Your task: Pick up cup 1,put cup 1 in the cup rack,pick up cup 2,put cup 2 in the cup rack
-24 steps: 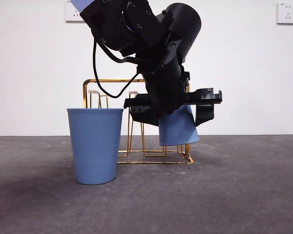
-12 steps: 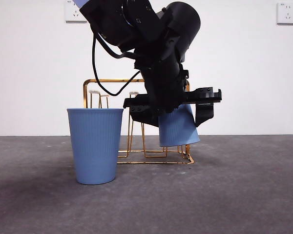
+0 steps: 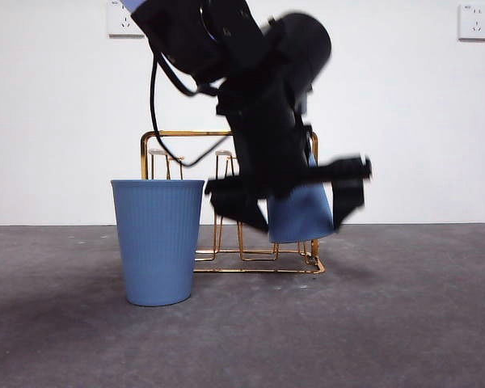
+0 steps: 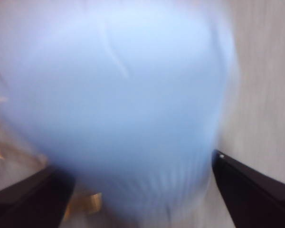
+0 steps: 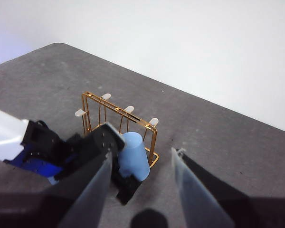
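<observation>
Tilting inverted ribbed blue cup (image 3: 301, 214), gold cup rack (image 3: 226, 202) behind

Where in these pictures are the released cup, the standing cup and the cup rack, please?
released cup (image 3: 301, 214): front view, ribbed side wall, upside down.
standing cup (image 3: 158, 242): front view, middle of its ribbed wall.
cup rack (image 3: 186, 133): front view, top bar of the gold frame.

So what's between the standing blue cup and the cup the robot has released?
In the front view, the gold rack's wires and prongs show between the standing cup and the released cup.
</observation>
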`<state>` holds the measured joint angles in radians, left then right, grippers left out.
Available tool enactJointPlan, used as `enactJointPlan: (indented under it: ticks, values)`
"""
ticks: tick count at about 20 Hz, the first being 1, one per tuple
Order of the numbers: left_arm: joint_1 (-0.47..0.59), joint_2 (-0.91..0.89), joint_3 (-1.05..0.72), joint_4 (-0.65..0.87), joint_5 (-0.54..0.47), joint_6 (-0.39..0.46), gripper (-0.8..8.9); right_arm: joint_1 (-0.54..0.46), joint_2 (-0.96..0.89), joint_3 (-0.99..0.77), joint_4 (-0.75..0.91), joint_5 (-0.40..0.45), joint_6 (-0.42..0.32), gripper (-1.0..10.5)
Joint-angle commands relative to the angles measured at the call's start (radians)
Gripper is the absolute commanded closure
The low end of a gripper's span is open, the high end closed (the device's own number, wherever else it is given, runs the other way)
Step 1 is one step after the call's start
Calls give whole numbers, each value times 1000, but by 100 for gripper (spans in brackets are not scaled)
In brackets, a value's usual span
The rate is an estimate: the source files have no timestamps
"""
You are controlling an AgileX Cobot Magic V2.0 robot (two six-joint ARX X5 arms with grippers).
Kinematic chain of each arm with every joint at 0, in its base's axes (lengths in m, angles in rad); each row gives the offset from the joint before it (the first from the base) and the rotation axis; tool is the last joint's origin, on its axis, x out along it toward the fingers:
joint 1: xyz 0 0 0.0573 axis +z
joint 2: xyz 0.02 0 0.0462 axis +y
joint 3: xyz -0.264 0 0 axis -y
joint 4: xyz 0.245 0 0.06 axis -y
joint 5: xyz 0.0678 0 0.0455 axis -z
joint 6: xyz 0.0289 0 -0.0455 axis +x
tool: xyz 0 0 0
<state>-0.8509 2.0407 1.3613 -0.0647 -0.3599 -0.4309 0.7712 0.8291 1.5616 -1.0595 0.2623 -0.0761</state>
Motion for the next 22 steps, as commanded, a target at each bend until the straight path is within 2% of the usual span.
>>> enactJointPlan:
  ticks: [1, 8, 15, 22]
  values:
    - [-3, 19, -9, -6, 25, -15, 341, 1, 0, -2, 5, -1, -6, 725]
    - [-4, 19, -8, -26, 93, -21, 342, 1, 0, -2, 4, -1, -7, 726]
    - [-8, 18, 4, -117, 226, -49, 342, 1, 0, -2, 5, 0, -8, 726]
    - [-31, 18, 42, -203, 288, -64, 342, 1, 0, -2, 5, 0, -8, 726]
